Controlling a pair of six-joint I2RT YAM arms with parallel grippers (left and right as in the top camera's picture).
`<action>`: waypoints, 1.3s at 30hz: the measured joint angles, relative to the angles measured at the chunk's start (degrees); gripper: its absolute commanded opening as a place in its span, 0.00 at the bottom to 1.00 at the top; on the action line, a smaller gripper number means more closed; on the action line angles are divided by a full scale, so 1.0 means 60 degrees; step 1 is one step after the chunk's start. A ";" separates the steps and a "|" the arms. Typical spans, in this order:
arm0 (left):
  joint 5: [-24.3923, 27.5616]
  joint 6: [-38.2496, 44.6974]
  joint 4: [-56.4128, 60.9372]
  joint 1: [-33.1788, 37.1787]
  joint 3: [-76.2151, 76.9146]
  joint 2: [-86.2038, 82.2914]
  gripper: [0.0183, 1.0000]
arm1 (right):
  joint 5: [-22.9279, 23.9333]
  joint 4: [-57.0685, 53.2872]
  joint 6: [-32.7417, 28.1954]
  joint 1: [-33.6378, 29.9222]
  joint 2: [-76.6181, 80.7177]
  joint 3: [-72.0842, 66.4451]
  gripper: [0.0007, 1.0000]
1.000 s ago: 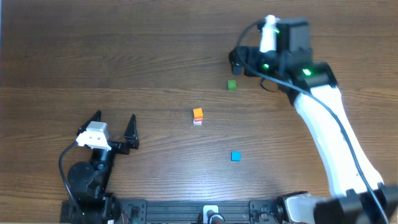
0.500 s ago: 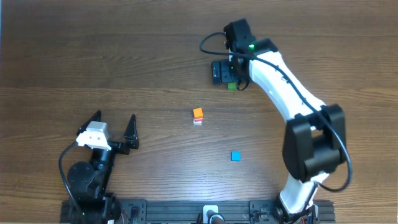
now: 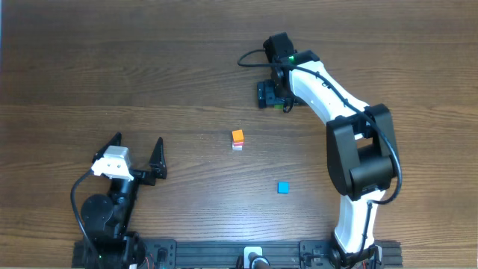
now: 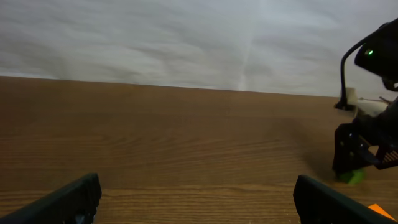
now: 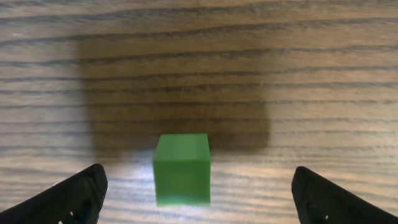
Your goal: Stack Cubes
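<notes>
We see a dark wooden table [image 3: 112, 60] carrying a green cube [image 5: 181, 168], a blue cube [image 3: 283, 187], and a white cube [image 3: 237, 146] with an orange cube [image 3: 237, 135] on top.

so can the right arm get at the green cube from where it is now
Probably yes. The right tool is open right at the green cube, with one finger out to each side and only bare table around it. Nothing looks to be in the way.

Top: overhead, facing down. Right wrist: close above green cube [image 5: 181, 168] beneath right gripper [image 3: 269, 95]. Left wrist: low, level; same cube far ahead.
</notes>
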 measured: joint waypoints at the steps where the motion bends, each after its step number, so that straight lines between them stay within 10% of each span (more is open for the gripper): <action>1: 0.0000 0.0000 0.0000 0.0000 0.0000 0.0000 1.00 | 0.0004 0.0029 -0.0007 0.0000 0.0073 0.0004 0.91; 12: 0.0000 0.0000 0.0000 0.0000 0.0000 0.0000 1.00 | 0.0076 0.0248 0.0011 0.0044 0.0306 0.0007 0.56; 39: 0.0000 0.0000 -0.0004 0.0000 0.0000 0.0000 1.00 | 0.0182 0.0240 0.0066 0.0291 0.0310 0.0007 0.30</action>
